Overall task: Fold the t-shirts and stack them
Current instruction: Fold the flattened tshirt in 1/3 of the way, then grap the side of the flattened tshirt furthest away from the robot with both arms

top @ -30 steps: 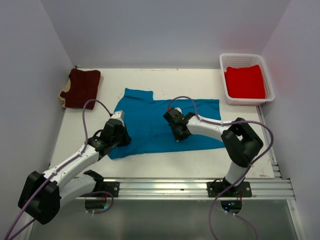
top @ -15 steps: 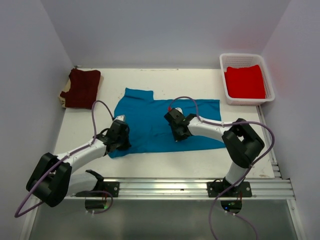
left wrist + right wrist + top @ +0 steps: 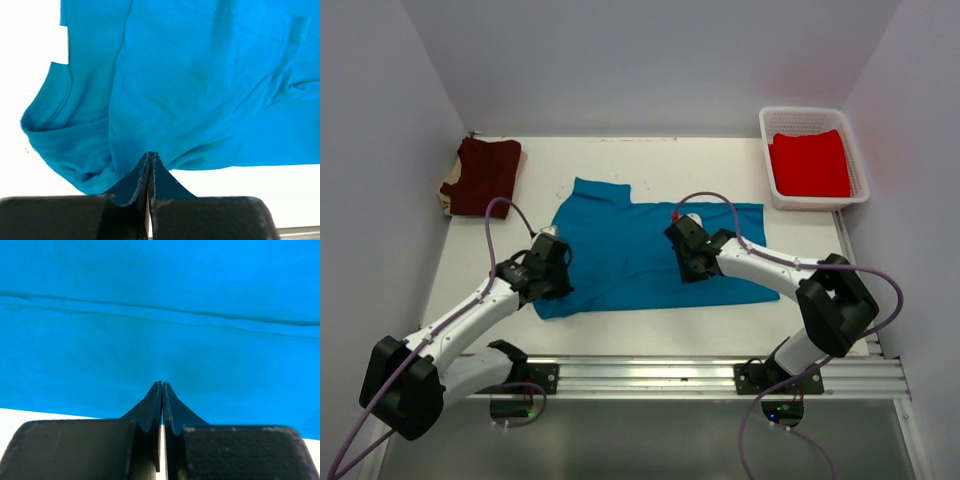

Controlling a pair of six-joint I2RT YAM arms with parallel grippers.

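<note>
The teal-blue t-shirt [image 3: 620, 240] lies spread flat at the middle of the table. My left gripper [image 3: 558, 292] is shut, empty, above its near hem by the bunched left sleeve; in the left wrist view the cloth [image 3: 200, 90] puckers toward the gripper [image 3: 151, 154]. My right gripper [image 3: 698, 278] is shut too, its tips just above the smooth cloth [image 3: 150, 315] just inside the near edge, as the right wrist view shows the gripper [image 3: 162, 384]. A folded dark maroon t-shirt [image 3: 485, 175] sits at the far left. The bright red t-shirt [image 3: 810, 165] lies in the basket.
The white mesh basket [image 3: 810, 111] stands at the far right corner. White walls close in the table at the back and both sides. A metal rail [image 3: 720, 370] carrying both arm bases runs along the near edge.
The right gripper slid right along the shirt's near part, and the teal shirt shifted slightly right. The left gripper closed fully above the near-left hem and its arm shifted.
</note>
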